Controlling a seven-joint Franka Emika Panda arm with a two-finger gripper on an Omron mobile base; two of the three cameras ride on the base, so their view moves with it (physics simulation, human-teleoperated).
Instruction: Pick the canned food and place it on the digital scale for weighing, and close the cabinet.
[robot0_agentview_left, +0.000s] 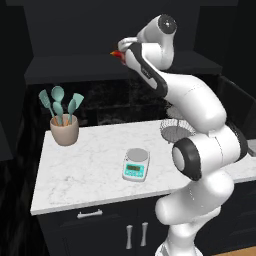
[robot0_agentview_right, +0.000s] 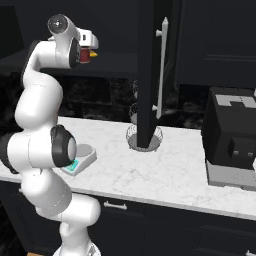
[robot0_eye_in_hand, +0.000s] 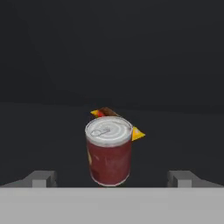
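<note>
End effector (robot0_eye_in_hand: 112, 178) spread wide, empty, fingertips (robot0_eye_in_hand: 41, 178) either side of the canned food (robot0_eye_in_hand: 109, 156) just ahead and centred between them, upright on the cabinet (robot0_eye_in_hand: 52, 127) shelf. Red-and-yellow packet (robot0_eye_in_hand: 136, 132) touching or just behind the can. Judged rigid, smooth metal, fairly light, likely slippery; best taken across the mid-wall. Digital scale (robot0_agentview_left: 136, 164) well below on tabletop (robot0_agentview_left: 80, 175).

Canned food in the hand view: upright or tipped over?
Upright. The canned food stands on its base on the dark shelf, pale lid facing up, with a red-and-yellow packet lying behind it.
</note>
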